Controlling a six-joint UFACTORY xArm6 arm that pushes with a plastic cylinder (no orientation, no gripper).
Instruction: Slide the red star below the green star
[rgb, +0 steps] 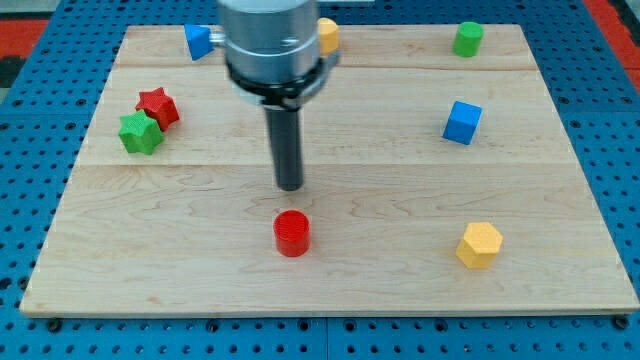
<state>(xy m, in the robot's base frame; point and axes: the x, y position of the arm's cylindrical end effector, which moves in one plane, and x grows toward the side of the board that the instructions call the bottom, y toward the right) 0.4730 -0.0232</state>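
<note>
The red star (158, 106) lies near the board's left edge, touching the green star (139, 132) at that star's upper right. My tip (289, 186) is near the board's middle, well to the right of both stars and just above the red cylinder (292, 233).
The wooden board (330, 290) also holds a blue block (198, 41) at the top left, a yellow block (327, 36) partly behind the arm, a green cylinder (467, 39) at the top right, a blue cube (462, 122) at the right and a yellow hexagon (479, 244) at the lower right.
</note>
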